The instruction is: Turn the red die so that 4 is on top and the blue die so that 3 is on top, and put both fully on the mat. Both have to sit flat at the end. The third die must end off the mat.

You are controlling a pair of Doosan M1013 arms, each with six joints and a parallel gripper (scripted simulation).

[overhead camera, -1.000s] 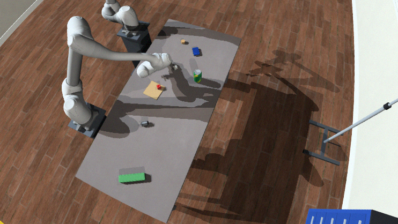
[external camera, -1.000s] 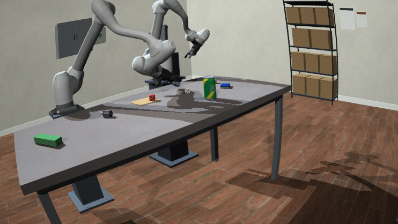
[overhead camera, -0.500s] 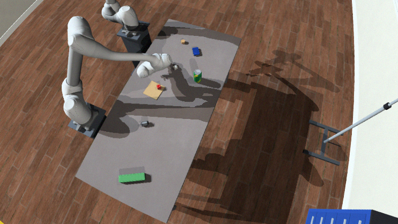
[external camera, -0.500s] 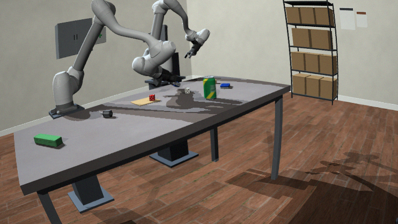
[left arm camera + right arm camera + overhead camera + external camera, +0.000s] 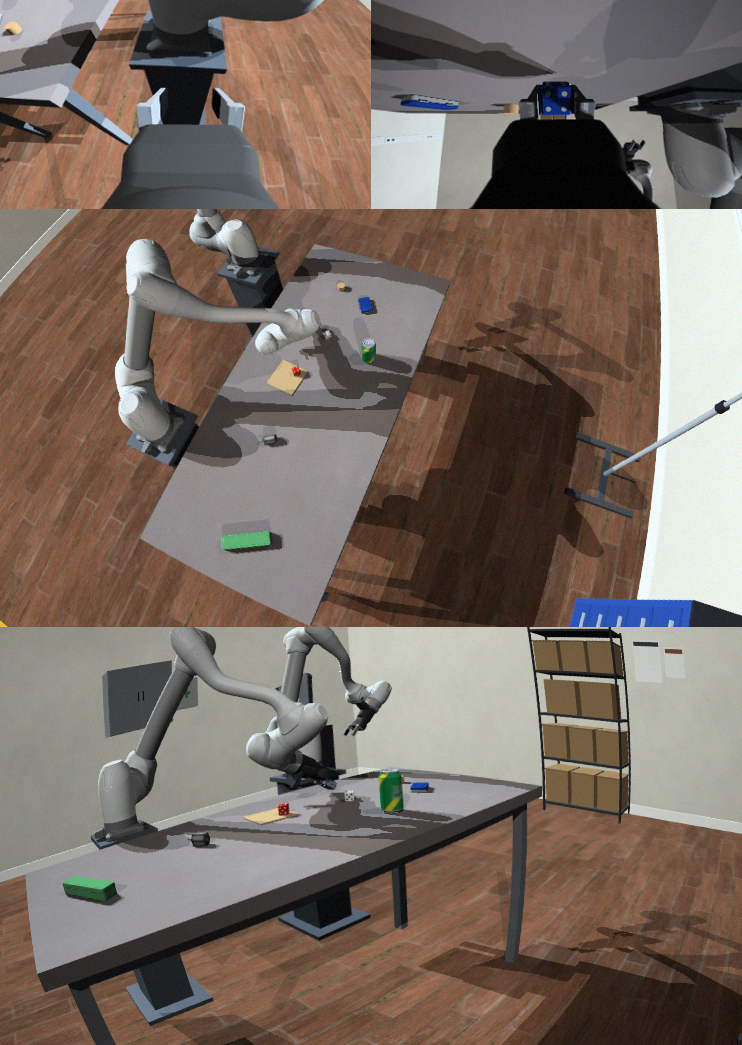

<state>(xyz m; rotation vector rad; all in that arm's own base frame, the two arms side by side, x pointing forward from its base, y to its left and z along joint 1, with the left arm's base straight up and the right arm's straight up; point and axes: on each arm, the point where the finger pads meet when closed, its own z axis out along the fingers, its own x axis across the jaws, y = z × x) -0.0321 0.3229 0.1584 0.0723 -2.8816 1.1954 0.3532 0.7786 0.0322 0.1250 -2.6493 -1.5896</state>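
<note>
Exterior view: grey cabinet (image 5: 123, 699) on wall; grey tabletop (image 5: 295, 484) (image 5: 155, 871); tan mat (image 5: 282, 380) (image 5: 261, 817) bearing red die (image 5: 295, 371) (image 5: 282, 809); my right gripper (image 5: 322, 331) (image 5: 329, 781) (image 5: 556, 93) grips blue die (image 5: 327, 784) (image 5: 556, 104) above tabletop; white die (image 5: 349, 795); left gripper (image 5: 351, 730) (image 5: 190, 102) wide; shelf rack (image 5: 576, 633).

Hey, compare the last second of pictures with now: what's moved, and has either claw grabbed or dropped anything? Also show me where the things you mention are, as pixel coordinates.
Nothing has visibly moved, been grabbed or let go. The right claw (image 5: 321, 330) (image 5: 329, 784) (image 5: 556, 93) still grips the blue die (image 5: 327, 784) (image 5: 556, 100), and the left claw (image 5: 351, 730) (image 5: 189, 97) stays open. The red die (image 5: 295, 371) (image 5: 283, 809), white die (image 5: 327, 334) (image 5: 349, 795) and can (image 5: 368, 351) (image 5: 390, 791) look unmoved.
</note>
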